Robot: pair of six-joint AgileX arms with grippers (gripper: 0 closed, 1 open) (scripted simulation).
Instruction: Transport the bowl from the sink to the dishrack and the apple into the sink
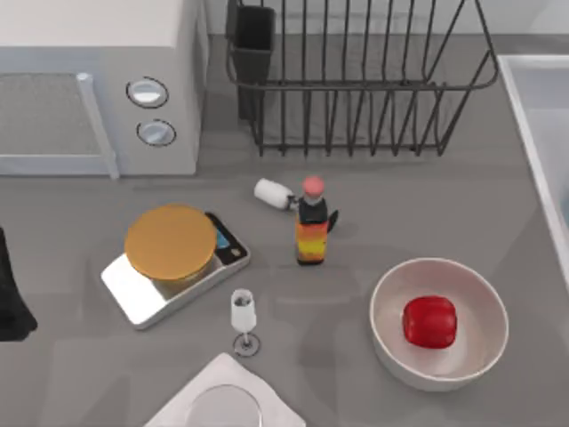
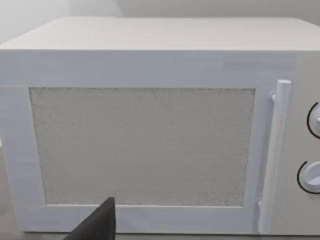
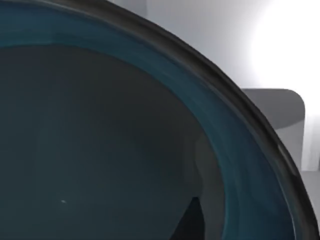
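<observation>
Neither step done: dishrack point(image 1: 356, 84) empty, apple point(image 1: 430, 321) in white bowl point(image 1: 391, 334); teal bowl point(image 3: 125, 150) close under right wrist, probably in sink point(image 1: 542, 116). End effector states: cannot tell.

A kitchen, rendered in simulation. On a grey worktop point(image 1: 498, 191) stand a white microwave point(image 1: 98, 84) with a bar handle and two round dials, a black wire dishrack point(image 1: 356, 80) with a utensil cup at one corner, and the raised white rim of a sink point(image 1: 538, 116). Smaller kitchen goods lie between them: a digital scale point(image 1: 173, 267) with a round amber plate, a red-capped sauce bottle point(image 1: 311, 227), a stemmed glass point(image 1: 244, 320), and a white bowl point(image 1: 438, 322) holding an apple point(image 1: 430, 321).
</observation>
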